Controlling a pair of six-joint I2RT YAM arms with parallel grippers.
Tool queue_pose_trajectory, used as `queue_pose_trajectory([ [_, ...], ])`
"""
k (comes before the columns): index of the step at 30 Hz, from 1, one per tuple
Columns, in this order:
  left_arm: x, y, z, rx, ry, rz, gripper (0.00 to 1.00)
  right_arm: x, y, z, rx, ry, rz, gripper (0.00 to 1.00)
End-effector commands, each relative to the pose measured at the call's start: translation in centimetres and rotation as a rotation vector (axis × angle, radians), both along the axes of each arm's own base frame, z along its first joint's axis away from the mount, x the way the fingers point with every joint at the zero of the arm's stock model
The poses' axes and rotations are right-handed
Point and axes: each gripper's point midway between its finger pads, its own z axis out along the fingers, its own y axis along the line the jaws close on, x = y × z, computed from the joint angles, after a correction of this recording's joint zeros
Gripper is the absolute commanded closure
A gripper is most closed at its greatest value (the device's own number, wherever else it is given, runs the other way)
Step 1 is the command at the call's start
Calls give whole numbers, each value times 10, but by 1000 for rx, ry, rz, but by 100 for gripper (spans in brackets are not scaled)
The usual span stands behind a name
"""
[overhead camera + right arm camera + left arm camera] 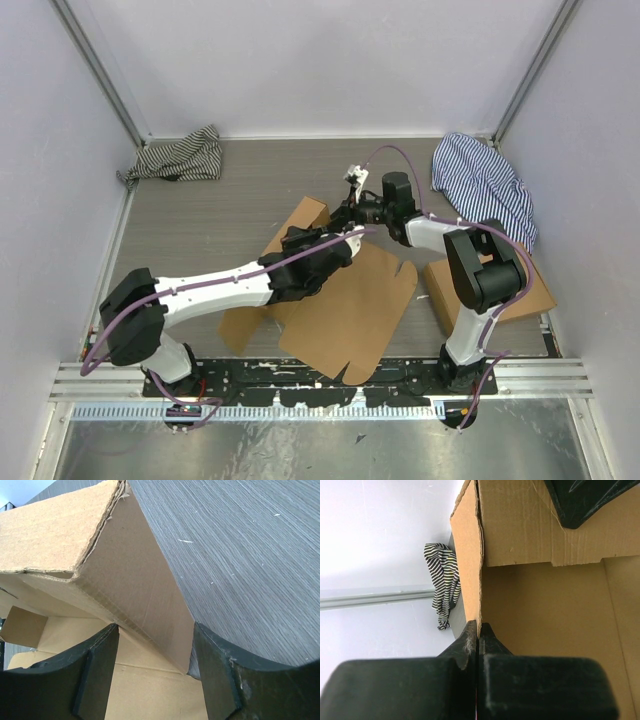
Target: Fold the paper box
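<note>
The paper box [350,300] is a large brown die-cut cardboard piece lying mid-table, with its far-left wall raised [305,215]. My left gripper [338,247] is shut on the thin edge of an upright wall; in the left wrist view the gripper [479,626] pinches that wall of the box [470,555]. My right gripper [352,215] is just behind it at the box's far edge. In the right wrist view this gripper [155,645] is open, its fingers [100,660] straddling a raised flap of the box [145,595] without closing on it.
A second brown cardboard box [535,295] lies at the right under the right arm. One striped cloth [178,155] lies at the back left and another [485,185] at the back right. White walls enclose the grey table [230,215].
</note>
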Motion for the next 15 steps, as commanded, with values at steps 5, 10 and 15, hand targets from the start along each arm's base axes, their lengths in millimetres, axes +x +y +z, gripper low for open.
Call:
queue_pose_trajectory([
  [5,-29,-25,-63,33,229,-129,100,12,16,35,98,-107,-15,33],
  [10,-29,-27,-64,27,234,-120,95,16,16,31,87,-104,-59,49],
  [15,-30,-23,-63,16,245,-77,57,19,10,25,63,-88,-115,70],
])
